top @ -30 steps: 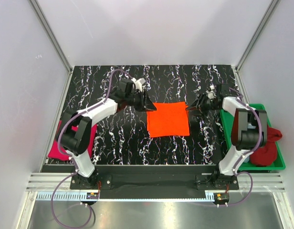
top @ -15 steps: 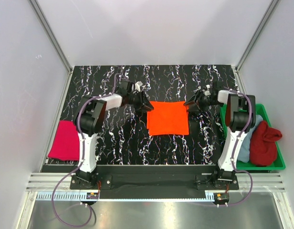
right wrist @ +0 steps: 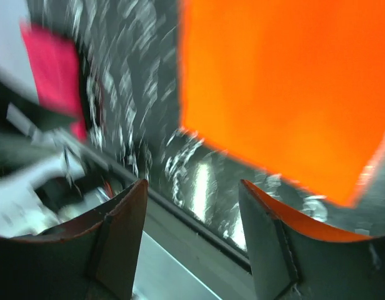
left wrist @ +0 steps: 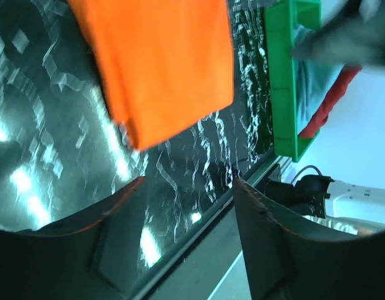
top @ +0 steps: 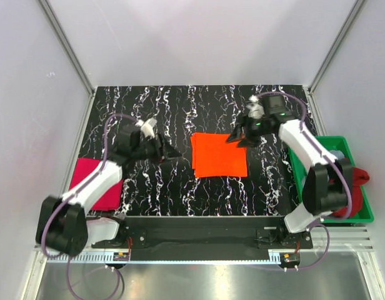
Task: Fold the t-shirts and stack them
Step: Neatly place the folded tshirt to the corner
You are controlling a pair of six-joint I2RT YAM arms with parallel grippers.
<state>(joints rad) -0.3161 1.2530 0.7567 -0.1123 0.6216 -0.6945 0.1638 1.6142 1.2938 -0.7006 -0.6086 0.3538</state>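
Observation:
The bright orange t-shirt [top: 219,154] lies folded in a flat rectangle at the table's middle; it also shows in the left wrist view [left wrist: 161,62] and the right wrist view [right wrist: 286,87]. My left gripper [top: 172,154] is open and empty, left of the shirt and apart from it. My right gripper [top: 233,138] is open and empty at the shirt's far right corner. The magenta-pink t-shirt [top: 92,184] lies folded at the left edge. The dark red t-shirt [top: 350,190] and light blue t-shirt [top: 338,153] lie bunched in the green tray [top: 362,217].
The green tray stands at the table's right edge, beside the right arm. The black marbled table [top: 149,194] ends at a metal rail at the front. White walls enclose the back and sides.
Both grippers were at the orange shirt's far corners. My left gripper has drawn back to the left, away from the shirt. My right arm has swung and its gripper now sits over the far right corner.

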